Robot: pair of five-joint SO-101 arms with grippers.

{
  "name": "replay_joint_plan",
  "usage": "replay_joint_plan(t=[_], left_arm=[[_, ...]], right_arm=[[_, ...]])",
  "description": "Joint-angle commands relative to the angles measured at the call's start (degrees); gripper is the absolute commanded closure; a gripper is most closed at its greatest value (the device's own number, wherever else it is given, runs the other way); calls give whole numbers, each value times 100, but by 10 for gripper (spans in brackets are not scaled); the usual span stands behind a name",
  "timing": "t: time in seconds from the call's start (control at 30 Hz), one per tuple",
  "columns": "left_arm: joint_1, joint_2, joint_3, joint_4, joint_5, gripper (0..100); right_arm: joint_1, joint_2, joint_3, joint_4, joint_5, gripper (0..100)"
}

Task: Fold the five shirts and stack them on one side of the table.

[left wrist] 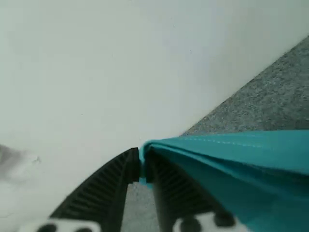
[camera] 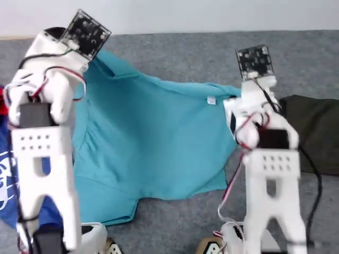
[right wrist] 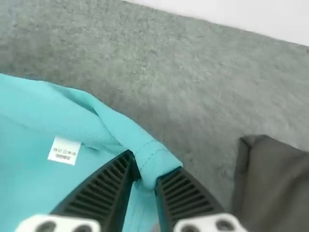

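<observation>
At the table's [camera: 180,58] left edge a blue shirt [camera: 4,209] with white print lies partly under the left arm [camera: 42,148]. The near left part of the teal shirt [camera: 153,137] overlaps it. The left gripper [left wrist: 141,163] is closed narrow on the teal shirt, its black ribbed fingers [left wrist: 108,186] pinching a folded edge of the cloth. That edge runs away from the tips in a taut ridge, with the white wall [camera: 185,13] behind it. In the high view this is the shirt's far left corner, drawn up under the arm's camera board. The rest of the teal shirt lies spread across the middle of the grey table, creased, with its near hem turned under at the lower left. A small white label [right wrist: 64,150] sits near its far right corner. The right gripper [right wrist: 148,175] holds that corner. Its fingers are close together, with a rolled fold of the stitched hem caught between them, well above the table. The right arm [camera: 267,164] stands just to the right of the teal shirt. Beyond it, a dark shirt [camera: 312,132] lies flat by the right edge, close to the teal shirt's held corner but not touching it.
</observation>
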Motion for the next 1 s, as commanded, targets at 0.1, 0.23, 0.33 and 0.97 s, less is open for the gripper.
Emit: replay_joint_plan(t=[0.1, 0.23, 0.33, 0.97], left_arm=[[-26, 756, -40, -879, 0, 997], [-105, 1160, -40, -1204, 0, 997], [-229, 1486, -40, -1459, 0, 997], [-431, 2558, -57, -2303, -26, 997]], right_arm=[[-13, 1886, -1512, -699, -18, 988], [-13, 3081, -2734, -655, -35, 988], [-22, 3855, -3552, -655, -35, 988], [-40, 7002, -6347, -646, 79, 988]])
